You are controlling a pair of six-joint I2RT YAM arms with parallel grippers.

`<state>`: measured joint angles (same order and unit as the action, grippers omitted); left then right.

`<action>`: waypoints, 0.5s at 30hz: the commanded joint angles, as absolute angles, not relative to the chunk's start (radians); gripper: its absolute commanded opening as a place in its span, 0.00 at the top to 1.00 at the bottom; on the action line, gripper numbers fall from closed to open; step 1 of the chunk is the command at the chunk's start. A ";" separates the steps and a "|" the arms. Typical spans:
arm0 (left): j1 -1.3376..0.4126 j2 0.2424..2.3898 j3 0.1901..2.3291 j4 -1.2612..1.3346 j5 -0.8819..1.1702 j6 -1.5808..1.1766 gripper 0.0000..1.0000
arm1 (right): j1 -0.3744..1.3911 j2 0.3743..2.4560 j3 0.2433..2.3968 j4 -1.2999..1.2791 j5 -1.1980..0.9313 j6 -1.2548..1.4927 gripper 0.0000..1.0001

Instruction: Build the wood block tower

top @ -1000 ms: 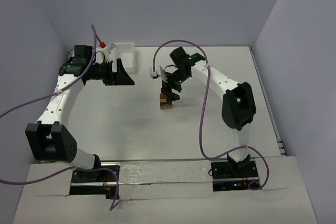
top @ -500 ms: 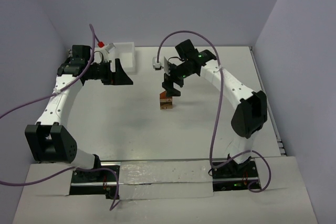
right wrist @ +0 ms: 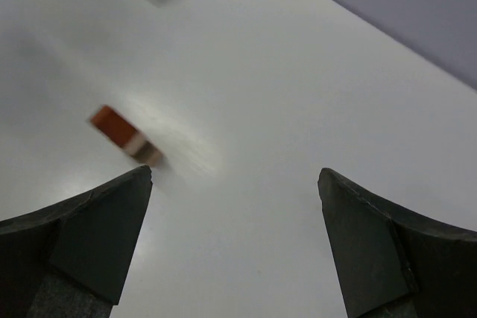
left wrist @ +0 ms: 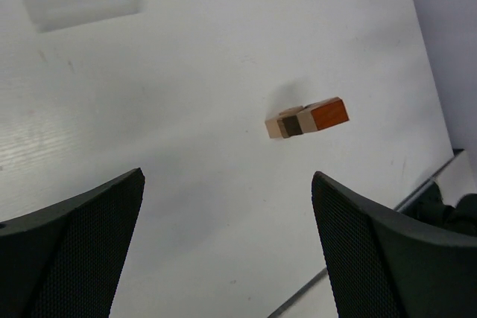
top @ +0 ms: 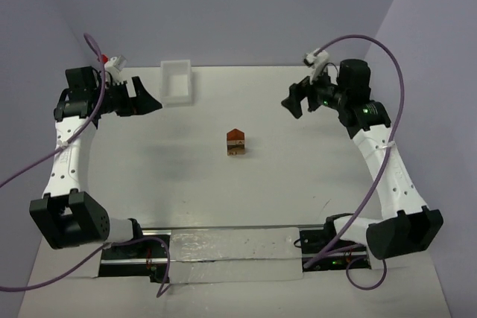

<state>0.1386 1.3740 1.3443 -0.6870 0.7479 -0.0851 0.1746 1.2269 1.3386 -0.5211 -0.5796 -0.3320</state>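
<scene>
backed right gripper [top: 296, 100] off wood block tower [top: 236, 141] with jaws spread wide and empty, swung left gripper [top: 147, 94] aside equally spread, so probably build complete

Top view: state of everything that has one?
tower: standing, red-brown block on top, nothing touching it
bin: upright, looks empty
left gripper: open, holds nothing
right gripper: open, holds nothing
</scene>
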 commanded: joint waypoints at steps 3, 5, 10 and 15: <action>0.164 1.217 1.195 -0.503 0.559 -0.077 0.01 | -0.055 1.114 1.053 -0.335 -0.218 0.028 0.00; 0.173 1.167 1.130 -0.445 0.504 -0.055 0.01 | -0.099 1.078 0.986 -0.328 -0.171 0.056 0.00; 0.178 1.106 1.008 -0.380 0.408 -0.011 0.01 | -0.115 1.004 0.857 -0.284 -0.075 0.097 0.00; 0.177 1.096 0.959 -0.356 0.376 0.028 0.01 | -0.115 0.911 0.775 -0.212 -0.104 0.106 0.00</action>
